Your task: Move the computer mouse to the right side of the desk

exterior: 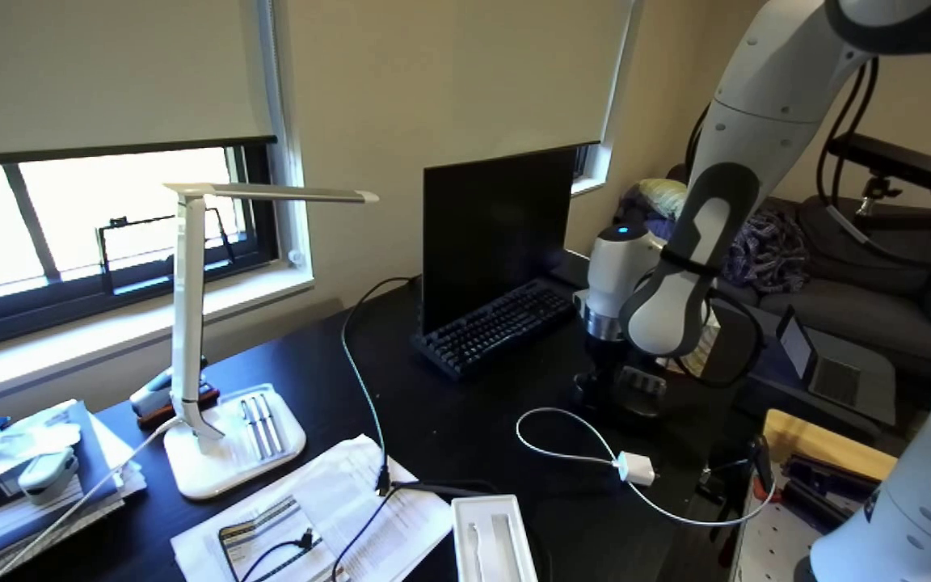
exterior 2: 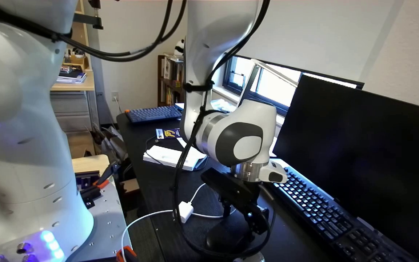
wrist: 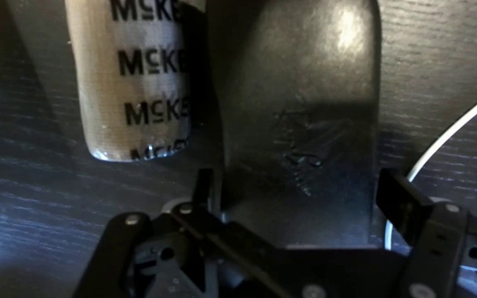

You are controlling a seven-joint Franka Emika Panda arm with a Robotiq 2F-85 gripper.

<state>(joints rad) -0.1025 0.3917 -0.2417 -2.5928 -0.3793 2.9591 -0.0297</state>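
Note:
The computer mouse (wrist: pixel 300 136) is a smooth black form with a faint raised mark, large in the wrist view. In an exterior view it is a dark rounded lump (exterior 2: pixel 224 238) on the desk (exterior 2: pixel 289 233), under the gripper. My gripper (wrist: pixel 298 192) is open, one finger on each side of the mouse's near part. Thin gaps seem to show between fingers and mouse; contact is hard to judge. The gripper (exterior: pixel 607 384) is low over the right part of the desk (exterior: pixel 433 420) in an exterior view, where the mouse is hard to make out.
A tan wrapped roll with black lettering (wrist: pixel 135 82) lies beside the mouse. A white cable with a white block (exterior: pixel 635 468) lies close by. The keyboard (exterior: pixel 498 323) and monitor (exterior: pixel 498 234) stand behind. A lamp (exterior: pixel 187 323), papers (exterior: pixel 336 509) and white tray (exterior: pixel 494 537) are elsewhere.

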